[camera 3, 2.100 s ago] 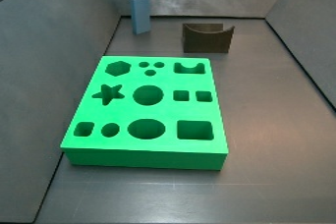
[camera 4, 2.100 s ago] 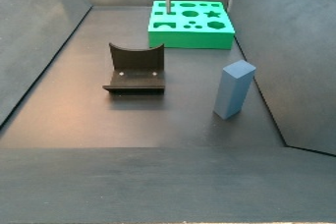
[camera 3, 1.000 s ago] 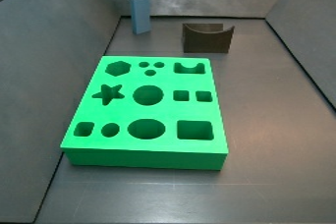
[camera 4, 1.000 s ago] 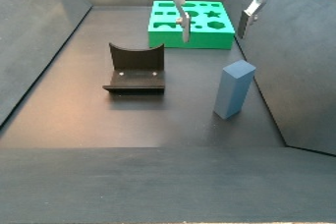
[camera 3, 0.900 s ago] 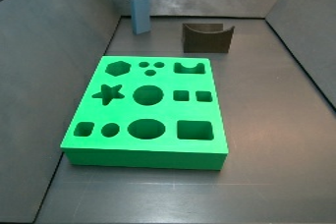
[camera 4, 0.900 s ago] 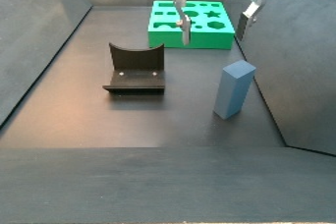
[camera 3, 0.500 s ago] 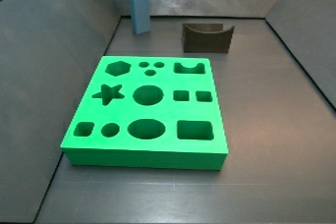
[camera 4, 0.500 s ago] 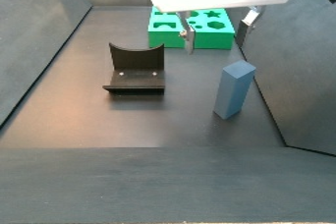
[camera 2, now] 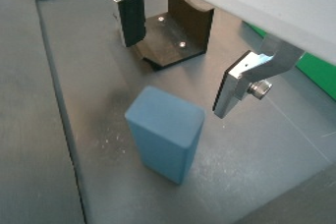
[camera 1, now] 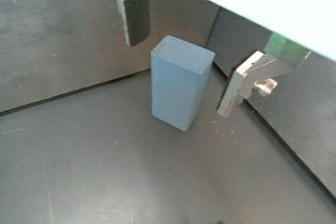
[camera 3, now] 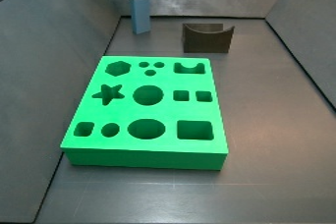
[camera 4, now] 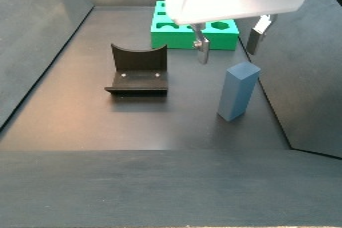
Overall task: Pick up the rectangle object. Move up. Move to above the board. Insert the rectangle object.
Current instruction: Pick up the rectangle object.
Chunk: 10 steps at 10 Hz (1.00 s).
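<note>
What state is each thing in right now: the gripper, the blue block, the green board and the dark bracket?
gripper: open, above the rectangle object, fingers apart on either side, not touching.
rectangle object: upright on the floor, not held.
board: flat on the floor, holes empty.
fixture: standing on the floor, nothing in it.

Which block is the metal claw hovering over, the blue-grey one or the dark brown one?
The tall blue-grey rectangular block; the open gripper straddles it, while the dark brown notched block sits apart.

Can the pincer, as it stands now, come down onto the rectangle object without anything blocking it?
Probably yes. The pincer is open and hangs above the upright rectangle object, a finger on either side. Nothing lies between them; the fixture and the board stand apart.
</note>
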Available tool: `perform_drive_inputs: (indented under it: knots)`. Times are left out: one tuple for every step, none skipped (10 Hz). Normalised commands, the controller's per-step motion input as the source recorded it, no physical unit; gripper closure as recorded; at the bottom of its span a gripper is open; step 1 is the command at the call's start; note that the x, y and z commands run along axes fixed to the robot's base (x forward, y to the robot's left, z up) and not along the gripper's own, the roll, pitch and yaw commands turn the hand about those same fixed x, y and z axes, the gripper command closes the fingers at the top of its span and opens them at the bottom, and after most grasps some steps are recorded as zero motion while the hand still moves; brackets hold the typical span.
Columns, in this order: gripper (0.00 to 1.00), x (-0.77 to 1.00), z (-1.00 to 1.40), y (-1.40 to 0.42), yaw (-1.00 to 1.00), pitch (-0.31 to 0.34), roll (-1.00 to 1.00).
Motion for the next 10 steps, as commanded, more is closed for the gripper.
perform_drive_inputs:
  knots:
    - [0.00, -0.13, -0.15, 0.07, 0.22, -0.089, -0.01]
    - [0.00, -0.11, -0.16, 0.09, 0.24, -0.091, -0.01]
    - [0.00, -0.10, -0.17, 0.11, 0.27, -0.097, -0.01]
    - [0.00, -0.07, -0.19, 0.13, 0.29, -0.097, -0.01]
    - [0.00, -0.10, -0.23, 0.13, 0.29, -0.123, -0.02]
    - [0.00, -0.10, -0.24, 0.10, 0.29, -0.120, 0.00]
    - [0.00, -0.11, -0.25, 0.08, 0.28, -0.123, 0.00]
    - [0.00, -0.14, -0.33, 0.04, 0.29, -0.166, 0.00]
    - [0.00, -0.12, -0.36, 0.01, 0.29, -0.173, 0.00]
    - [0.00, -0.06, -0.39, 0.01, 0.28, -0.164, 0.00]
